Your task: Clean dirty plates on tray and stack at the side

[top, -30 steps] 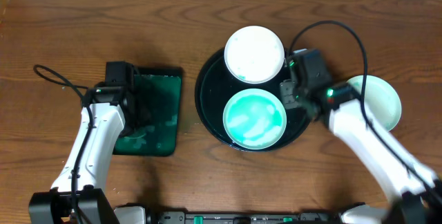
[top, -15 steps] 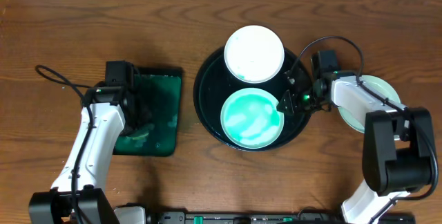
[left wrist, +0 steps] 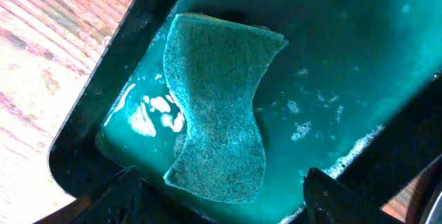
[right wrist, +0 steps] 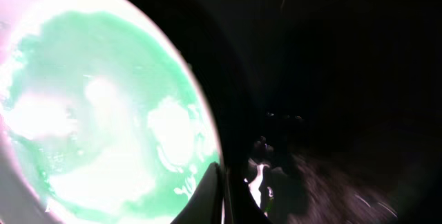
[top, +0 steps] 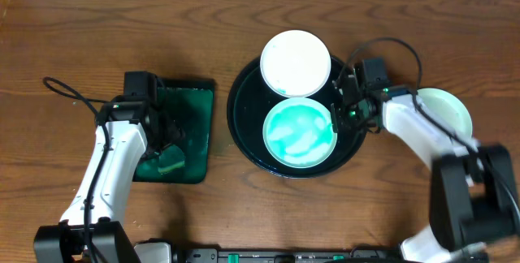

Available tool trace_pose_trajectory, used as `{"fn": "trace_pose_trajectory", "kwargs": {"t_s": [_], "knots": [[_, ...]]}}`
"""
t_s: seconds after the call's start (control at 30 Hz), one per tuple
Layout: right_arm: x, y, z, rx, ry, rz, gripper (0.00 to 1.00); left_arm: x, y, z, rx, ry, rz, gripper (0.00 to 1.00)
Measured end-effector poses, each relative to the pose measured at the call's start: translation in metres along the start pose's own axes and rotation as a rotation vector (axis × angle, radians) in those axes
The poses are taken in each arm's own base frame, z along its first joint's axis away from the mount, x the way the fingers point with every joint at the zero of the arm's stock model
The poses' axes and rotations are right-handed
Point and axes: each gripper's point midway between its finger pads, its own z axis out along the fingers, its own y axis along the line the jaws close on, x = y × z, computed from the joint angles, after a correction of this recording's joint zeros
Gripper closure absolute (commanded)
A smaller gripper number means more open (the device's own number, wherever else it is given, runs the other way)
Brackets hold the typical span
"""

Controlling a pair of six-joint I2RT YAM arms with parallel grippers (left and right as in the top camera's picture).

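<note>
The left hand (left wrist: 224,186) hangs with fingers spread wide over a teal sponge (left wrist: 217,99) lying in teal liquid in the small green tray (top: 195,101). On the round black tray (top: 242,105), the nearer plate (top: 299,131) is smeared teal. The right hand (top: 341,110) sits at its right rim, too dark to tell if it pinches. Behind lies a nearly clean white plate (top: 295,62). A pale plate (top: 448,109) rests on the bench (top: 81,36), right of the tray.

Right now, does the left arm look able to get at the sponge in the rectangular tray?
Probably yes. The left gripper hangs open above the sponge, which lies flat in the teal water of the rectangular tray. Nothing stands between them, and the fingers look spread wider than the sponge.
</note>
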Motion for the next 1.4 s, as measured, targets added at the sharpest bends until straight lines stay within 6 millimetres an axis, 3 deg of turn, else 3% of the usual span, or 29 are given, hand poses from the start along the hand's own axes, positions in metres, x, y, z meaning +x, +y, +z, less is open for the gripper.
{"fn": "trace_pose_trajectory", "kwargs": {"t_s": [0.2, 0.3, 0.37, 0.53, 0.7, 0.77, 0.9, 1.03, 1.2, 1.4], "knots": [[-0.038, 0.045, -0.099, 0.166, -0.344, -0.186, 0.99, 0.0, 0.0, 0.0, 0.0, 0.0, 0.0, 0.23], [-0.038, 0.064, -0.13, 0.22, -0.444, -0.247, 0.99, 0.0, 0.0, 0.0, 0.0, 0.0, 0.0, 0.23], [-0.035, 0.065, -0.134, 0.242, -0.448, -0.258, 0.97, 0.0, 0.0, 0.0, 0.0, 0.0, 0.0, 0.22], [-0.032, 0.04, -0.104, 0.26, -0.338, -0.213, 0.78, 0.0, 0.0, 0.0, 0.0, 0.0, 0.0, 0.22], [-0.025, 0.0, -0.031, 0.144, -0.142, -0.097, 0.58, 0.0, 0.0, 0.0, 0.0, -0.001, 0.0, 0.22], [-0.018, -0.007, -0.007, 0.043, -0.076, -0.065, 0.57, 0.0, 0.0, 0.0, 0.0, 0.0, 0.0, 0.22], [-0.009, -0.009, 0.016, -0.133, -0.015, -0.011, 0.67, 0.0, 0.0, 0.0, 0.0, 0.0, 0.0, 0.22], [-0.003, -0.001, 0.024, -0.256, 0.012, -0.012, 0.99, 0.0, 0.0, 0.0, 0.0, 0.001, 0.0, 0.21], [0.003, 0.005, 0.032, -0.275, 0.042, 0.014, 0.99, 0.0, 0.0, 0.0, 0.0, 0.001, 0.0, 0.21], [-0.002, 0.002, 0.024, -0.18, 0.017, 0.02, 0.99, 0.0, 0.0, 0.0, 0.0, 0.001, 0.0, 0.21]]}}
